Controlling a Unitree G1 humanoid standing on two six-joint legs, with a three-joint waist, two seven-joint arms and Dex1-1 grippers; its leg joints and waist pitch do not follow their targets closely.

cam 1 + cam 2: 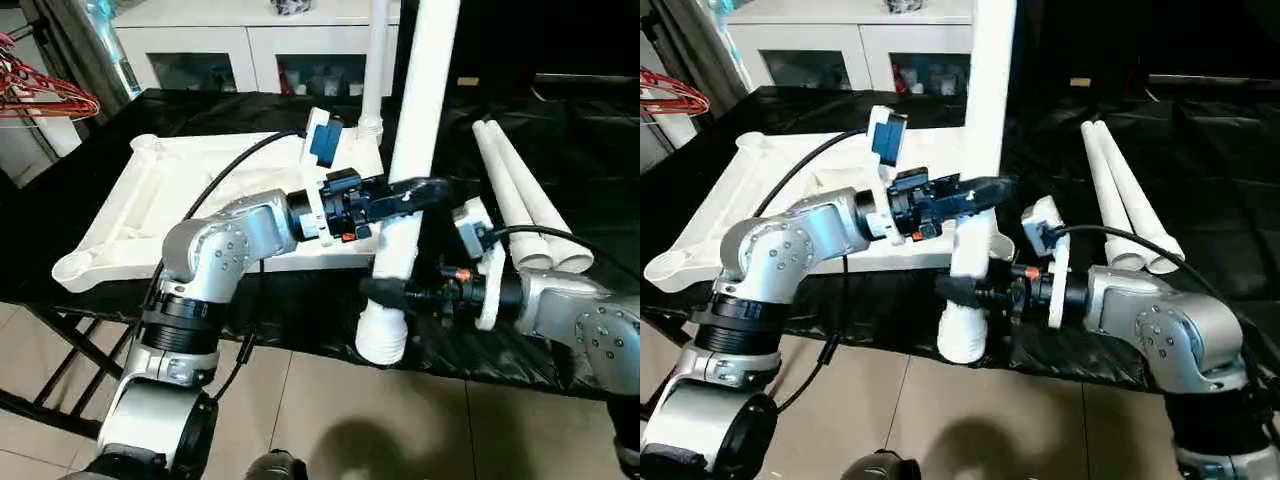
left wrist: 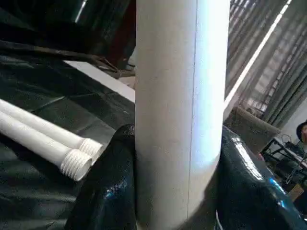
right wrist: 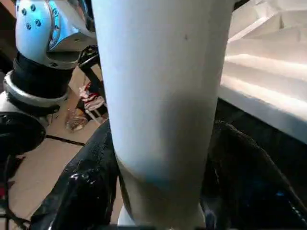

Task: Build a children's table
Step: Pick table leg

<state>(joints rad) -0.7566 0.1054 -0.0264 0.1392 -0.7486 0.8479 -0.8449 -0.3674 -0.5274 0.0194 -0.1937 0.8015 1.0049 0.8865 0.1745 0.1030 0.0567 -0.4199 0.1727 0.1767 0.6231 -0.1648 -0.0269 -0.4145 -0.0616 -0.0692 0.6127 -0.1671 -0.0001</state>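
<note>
Both grippers, left [image 1: 425, 190] and right [image 1: 385, 292], pinch one long white tapered plastic leg [image 1: 415, 150] upright between their fingers. Beyond them, one leg [image 1: 374, 70] stands in the white ribbed tabletop [image 1: 150, 210]; two spare legs [image 1: 520, 200] await fitting.

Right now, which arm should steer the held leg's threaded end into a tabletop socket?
Probably right. The right hand grips the leg just above its threaded end; the left hand holds higher up, beside the tabletop.

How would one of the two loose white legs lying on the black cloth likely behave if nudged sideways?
The loose legs are round, so one would probably roll, curving because it tapers. It looks like rigid hollow plastic, likely light and stiff. The smooth black cloth may let it slide.
</note>
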